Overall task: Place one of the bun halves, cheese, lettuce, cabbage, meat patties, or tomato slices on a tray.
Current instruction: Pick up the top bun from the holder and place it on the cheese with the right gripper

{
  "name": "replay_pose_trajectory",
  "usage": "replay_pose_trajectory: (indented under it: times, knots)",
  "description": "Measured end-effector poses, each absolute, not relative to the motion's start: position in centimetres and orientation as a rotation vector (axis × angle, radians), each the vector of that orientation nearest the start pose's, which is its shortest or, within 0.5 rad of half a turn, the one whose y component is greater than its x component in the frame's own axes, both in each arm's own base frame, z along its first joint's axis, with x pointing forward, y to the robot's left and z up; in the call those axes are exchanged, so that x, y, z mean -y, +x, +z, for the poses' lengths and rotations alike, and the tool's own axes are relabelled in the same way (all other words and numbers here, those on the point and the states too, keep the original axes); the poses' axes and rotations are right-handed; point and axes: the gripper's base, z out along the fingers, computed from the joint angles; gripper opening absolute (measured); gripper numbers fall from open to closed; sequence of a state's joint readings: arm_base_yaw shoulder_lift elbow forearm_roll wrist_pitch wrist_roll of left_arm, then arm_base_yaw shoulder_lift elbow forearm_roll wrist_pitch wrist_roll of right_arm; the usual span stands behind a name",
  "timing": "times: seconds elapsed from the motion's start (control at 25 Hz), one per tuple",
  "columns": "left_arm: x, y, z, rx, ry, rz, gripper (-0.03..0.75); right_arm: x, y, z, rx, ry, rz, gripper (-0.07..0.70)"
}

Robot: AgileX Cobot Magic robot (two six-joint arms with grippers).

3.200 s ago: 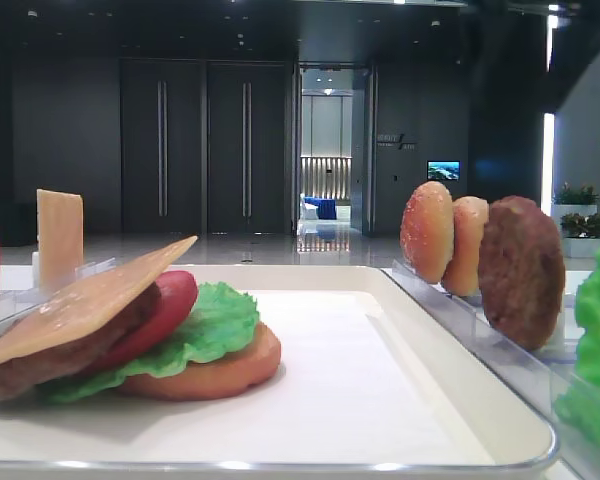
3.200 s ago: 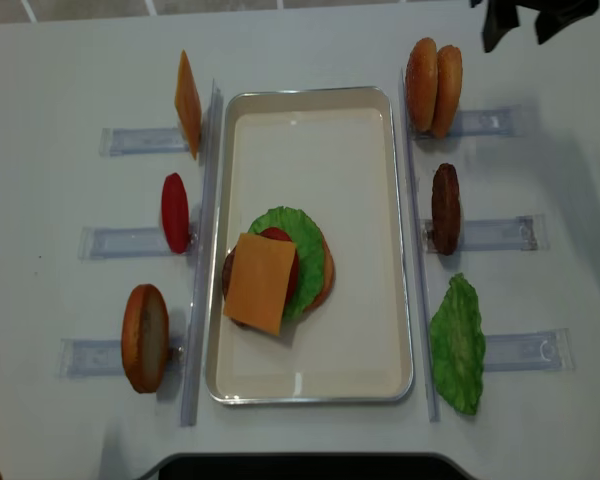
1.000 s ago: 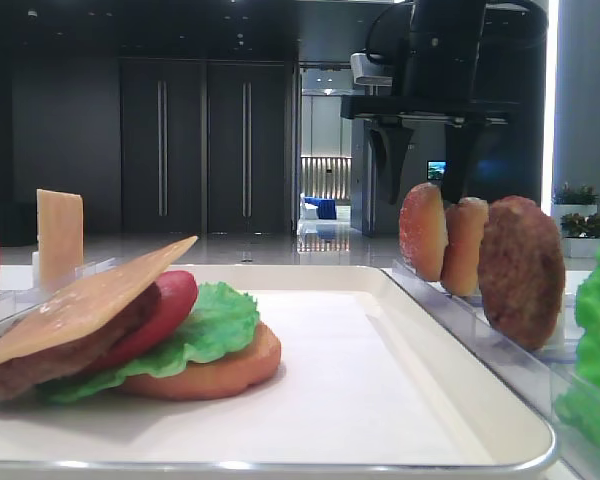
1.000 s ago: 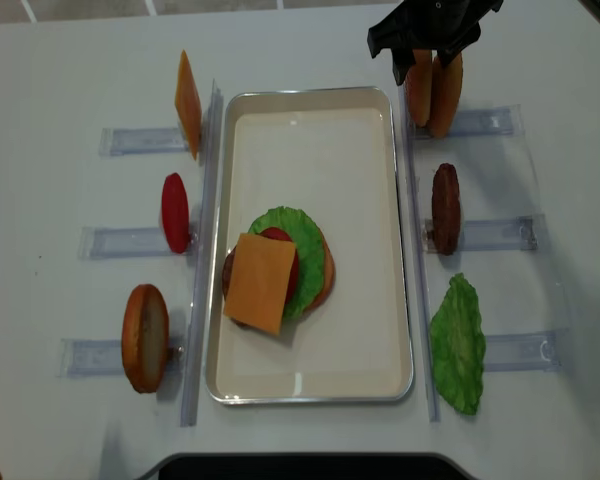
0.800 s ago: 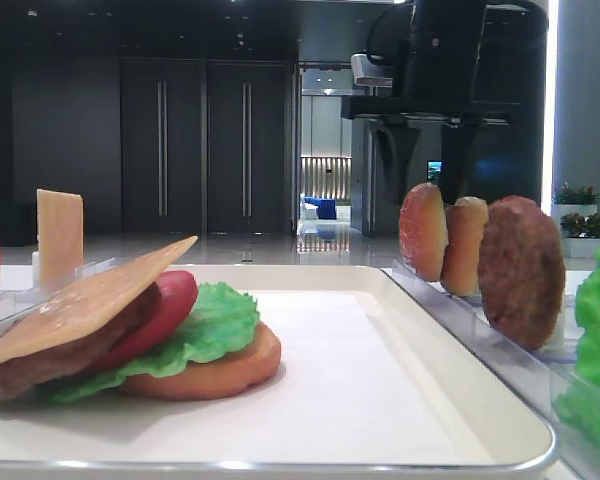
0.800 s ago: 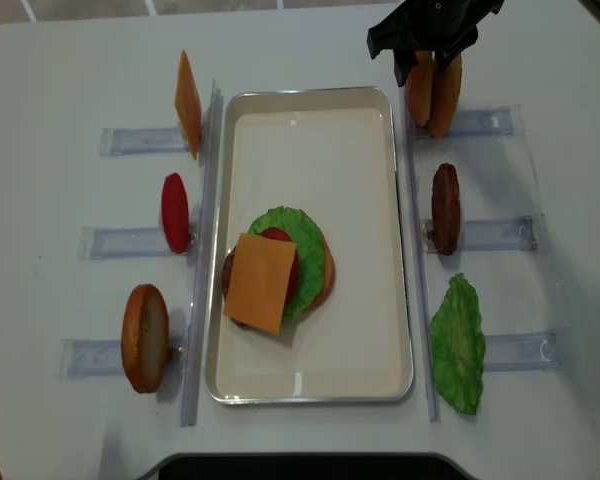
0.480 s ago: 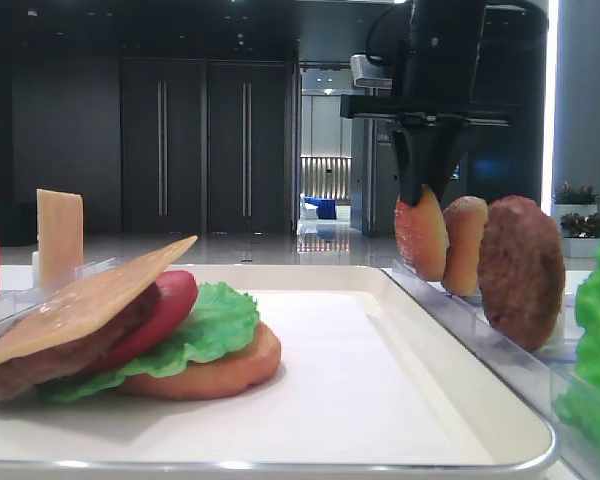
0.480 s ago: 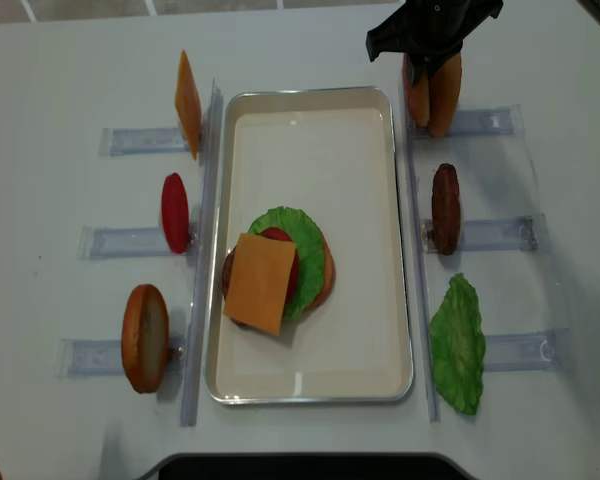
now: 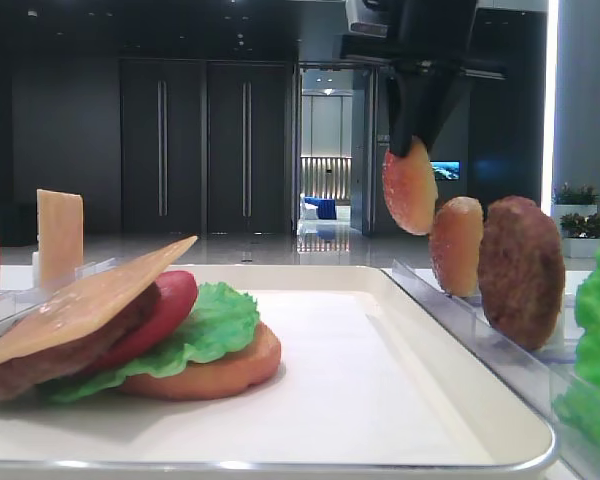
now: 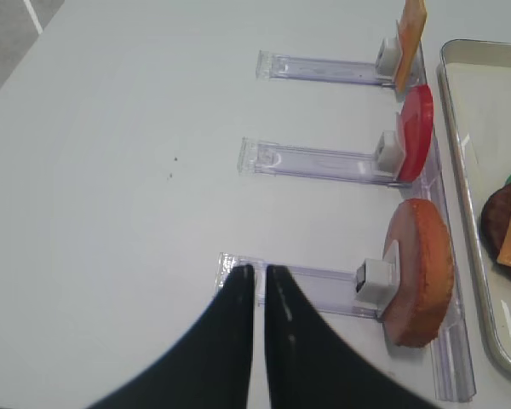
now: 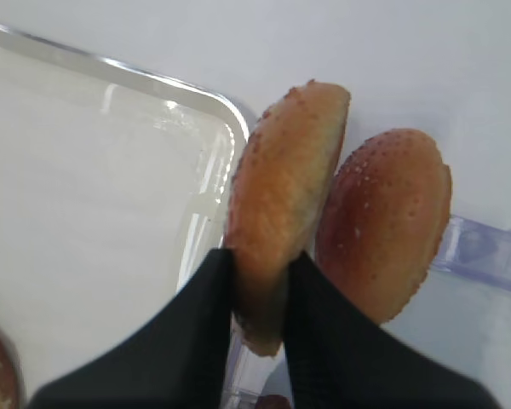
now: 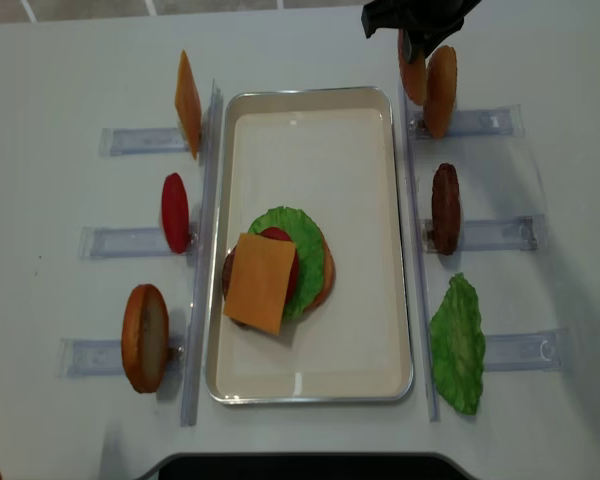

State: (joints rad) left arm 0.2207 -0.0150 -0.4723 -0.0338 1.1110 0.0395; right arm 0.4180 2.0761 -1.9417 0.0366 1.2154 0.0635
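Observation:
My right gripper (image 11: 260, 273) is shut on the rim of a sesame-speckled bun half (image 11: 281, 200). It holds the bun on edge in the air, above the clear rack by the tray's far right corner (image 11: 230, 115). From the front, that bun half (image 9: 410, 190) hangs under the black gripper (image 9: 412, 140), higher than the second bun half (image 9: 455, 245) left standing in the rack. The cream tray (image 12: 320, 150) carries a stack topped with cheese (image 12: 260, 283) over lettuce (image 12: 298, 228). My left gripper (image 10: 259, 271) is shut and empty over the end of a clear rack.
Right of the tray, racks hold a meat patty (image 12: 445, 208) and a lettuce leaf (image 12: 458, 345). Left racks hold a cheese slice (image 12: 187, 103), a tomato slice (image 12: 175, 212) and a bun (image 12: 145, 338). The far half of the tray's liner is bare.
The right gripper closed on the nearer bun half and lifted it out of the rack, up and slightly toward the tray. The left gripper has not moved.

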Motion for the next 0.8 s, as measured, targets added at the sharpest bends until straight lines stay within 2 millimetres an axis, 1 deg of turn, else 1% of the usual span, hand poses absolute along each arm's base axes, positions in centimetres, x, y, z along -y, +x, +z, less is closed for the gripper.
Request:
replay_pose_trajectory:
  times: [0.24, 0.56, 0.64, 0.8]
  knots:
    - [0.4, -0.6, 26.6, -2.100, -0.188, 0.115, 0.030, -18.9, 40.1, 29.0, -2.789, -0.480, 0.262, 0.137]
    - [0.4, -0.6, 26.6, -2.100, -0.188, 0.115, 0.030, -19.1, 39.1, 31.6, -2.736, -0.469, 0.301, 0.137]
    - [0.4, -0.6, 26.6, -2.100, -0.188, 0.115, 0.030, -19.5, 38.4, 32.4, -2.717, -0.467, 0.304, 0.137]
    - [0.4, -0.6, 26.6, -2.100, -0.188, 0.115, 0.030, -20.5, 36.0, 34.3, -2.683, -0.482, 0.287, 0.137]
